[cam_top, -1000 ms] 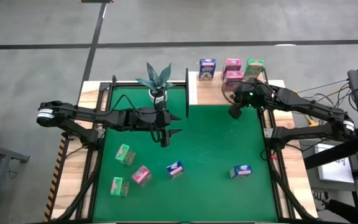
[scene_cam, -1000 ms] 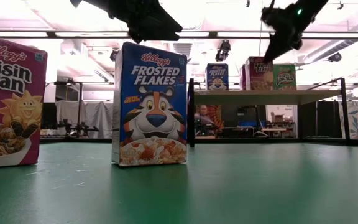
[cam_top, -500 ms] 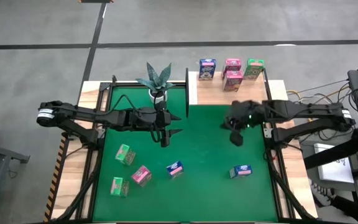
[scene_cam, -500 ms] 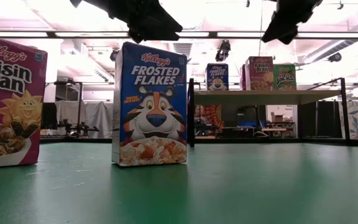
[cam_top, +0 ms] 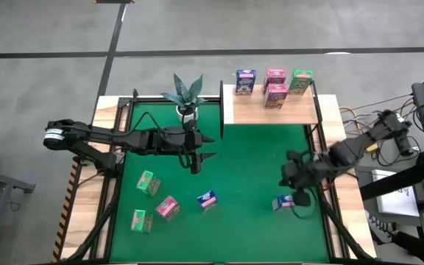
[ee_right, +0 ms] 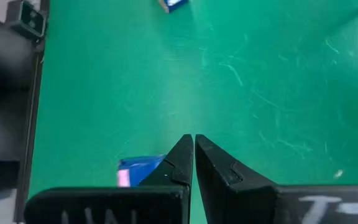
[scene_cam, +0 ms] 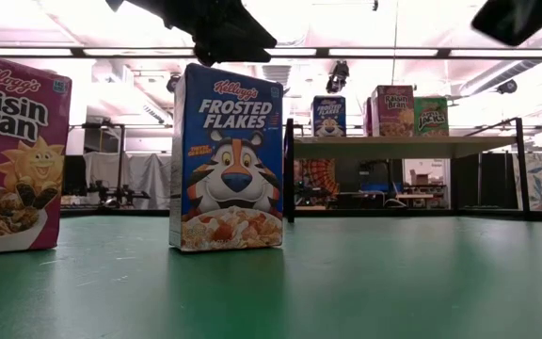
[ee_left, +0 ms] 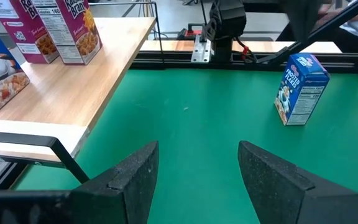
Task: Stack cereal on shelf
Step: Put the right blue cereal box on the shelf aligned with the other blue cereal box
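Four cereal boxes stand on the light-wood shelf (cam_top: 271, 110) at the far right: blue (cam_top: 245, 81), two pink (cam_top: 274, 76) and green (cam_top: 301, 80). Five more stand on the green mat: green (cam_top: 148, 182), pink (cam_top: 168, 207), green (cam_top: 141, 220), blue (cam_top: 207, 199) and blue (cam_top: 284, 202). My right gripper (cam_top: 299, 193) hovers shut beside that last blue box (ee_right: 138, 169), its tips (ee_right: 193, 142) over bare mat. My left gripper (cam_top: 195, 158) waits open mid-mat (ee_left: 197, 163), touching nothing.
A potted plant (cam_top: 185, 94) stands at the mat's far edge, beside the shelf's black upright (cam_top: 221, 101). The low view is filled by the blue box (scene_cam: 229, 160) and a pink box (scene_cam: 12, 151) close to the camera. Black frame rails run along the mat's sides.
My right gripper has swung away from the shelf, travelling toward the near edge, and now hangs beside the blue box near the mat's right side. The left arm and all the boxes have kept still.
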Controlling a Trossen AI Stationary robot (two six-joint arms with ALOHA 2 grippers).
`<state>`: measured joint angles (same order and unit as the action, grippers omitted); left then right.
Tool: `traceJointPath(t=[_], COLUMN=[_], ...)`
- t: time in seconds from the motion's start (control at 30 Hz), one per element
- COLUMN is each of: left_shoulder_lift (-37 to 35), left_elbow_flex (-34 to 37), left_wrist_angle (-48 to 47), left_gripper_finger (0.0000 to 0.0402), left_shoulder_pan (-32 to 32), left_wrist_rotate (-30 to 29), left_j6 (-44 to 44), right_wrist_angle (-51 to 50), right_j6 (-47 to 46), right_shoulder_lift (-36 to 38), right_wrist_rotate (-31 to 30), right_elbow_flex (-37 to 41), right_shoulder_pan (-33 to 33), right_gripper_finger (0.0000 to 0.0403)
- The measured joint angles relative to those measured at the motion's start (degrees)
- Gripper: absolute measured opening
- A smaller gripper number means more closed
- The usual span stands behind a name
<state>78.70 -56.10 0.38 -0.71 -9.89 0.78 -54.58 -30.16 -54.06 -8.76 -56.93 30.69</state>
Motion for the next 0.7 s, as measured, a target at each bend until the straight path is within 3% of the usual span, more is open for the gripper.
traceJointPath(t=[0.2, 0.3, 0.7], left_shoulder_lift=[0.0, 0.0, 0.0], left_elbow_flex=[0.0, 0.0, 0.0], left_wrist_angle=[0.2, 0.8, 1.9], left_gripper_finger=[0.0204, 0.0204, 0.0204], left_shoulder_pan=[0.0, 0.0, 0.0], left_wrist_rotate=[0.0, 0.0, 0.0], left_j6=[1.4, 1.9, 4.8], right_wrist_angle=[0.0, 0.0, -4.6], right_j6=[-4.7, -4.6, -9.7], right_shoulder_lift=[-0.8, -1.7, -6.5], right_wrist_rotate=[-9.1, -10.6, -8.2], right_elbow_flex=[0.0, 0.0, 0.0], right_shoulder_pan=[10.6, 13.5, 15.6], right_gripper_finger=[0.0011, 0.0028, 0.0206])
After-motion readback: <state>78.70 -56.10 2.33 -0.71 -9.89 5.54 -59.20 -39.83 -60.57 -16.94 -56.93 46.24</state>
